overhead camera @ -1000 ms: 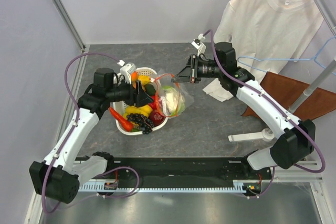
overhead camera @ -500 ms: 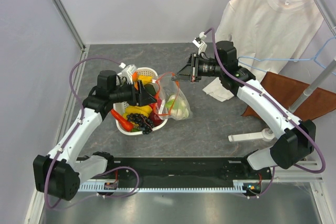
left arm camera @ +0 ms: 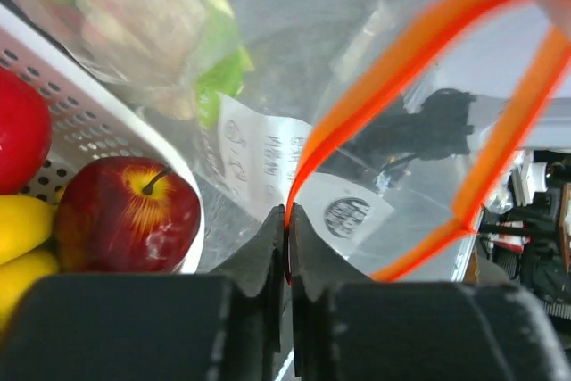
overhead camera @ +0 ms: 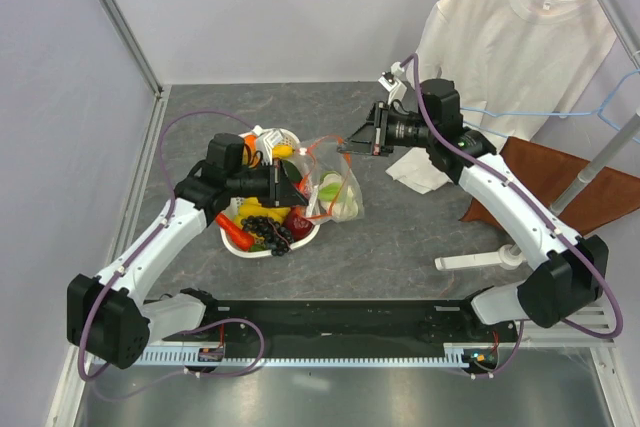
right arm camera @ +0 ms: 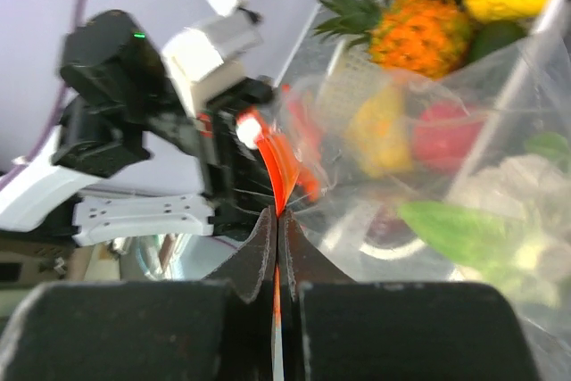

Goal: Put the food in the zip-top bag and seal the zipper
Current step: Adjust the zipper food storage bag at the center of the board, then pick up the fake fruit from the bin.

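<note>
Two grippers hold one clear bag (overhead camera: 335, 182) between them: left gripper (left arm camera: 287, 220) and right gripper (right arm camera: 277, 220) are each pinched shut on its one orange zipper (left arm camera: 326, 131), at opposite sides of the mouth. One cabbage (overhead camera: 343, 202) lies in the bag just ahead of the left gripper. One basket (left arm camera: 98, 122) beside that gripper holds the remaining food (overhead camera: 265, 229), overlapping and partly hidden under the arm, so uncountable.

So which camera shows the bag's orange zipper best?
Left wrist: the zipper crosses the frame, its two sides apart, one pinched in the left claw. Right wrist shows a short blurred stretch; the top view, a thin line.
</note>
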Controlling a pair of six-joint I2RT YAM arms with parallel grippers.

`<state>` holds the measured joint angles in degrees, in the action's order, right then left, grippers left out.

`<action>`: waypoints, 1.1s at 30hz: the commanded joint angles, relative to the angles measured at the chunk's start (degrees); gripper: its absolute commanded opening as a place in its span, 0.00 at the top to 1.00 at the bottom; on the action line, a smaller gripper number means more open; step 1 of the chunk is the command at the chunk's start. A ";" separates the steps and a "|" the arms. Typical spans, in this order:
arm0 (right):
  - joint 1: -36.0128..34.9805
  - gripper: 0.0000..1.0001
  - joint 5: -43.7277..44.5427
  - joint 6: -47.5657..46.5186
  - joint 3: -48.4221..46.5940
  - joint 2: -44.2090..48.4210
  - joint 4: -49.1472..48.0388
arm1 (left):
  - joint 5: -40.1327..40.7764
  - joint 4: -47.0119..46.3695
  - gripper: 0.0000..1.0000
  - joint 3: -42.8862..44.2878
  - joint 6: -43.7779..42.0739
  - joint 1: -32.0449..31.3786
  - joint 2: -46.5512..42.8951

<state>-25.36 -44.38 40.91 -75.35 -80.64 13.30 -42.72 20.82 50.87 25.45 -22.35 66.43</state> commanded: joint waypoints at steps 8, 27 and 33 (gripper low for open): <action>3.22 1.00 17.21 -23.31 -9.99 9.00 35.72 | -4.56 11.26 0.98 19.35 -3.75 -8.50 2.21; 3.22 1.00 20.03 -31.94 -3.75 6.64 35.48 | 3.53 13.46 0.33 17.25 -13.23 -1.04 2.92; 3.22 1.00 19.95 -31.50 -3.31 6.73 35.04 | -2.10 15.66 0.15 12.43 -32.28 4.59 -4.73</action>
<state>-22.26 -24.91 10.04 -78.61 -75.35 50.17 -39.86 35.22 67.22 9.32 -18.90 67.33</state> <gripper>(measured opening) 0.010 0.839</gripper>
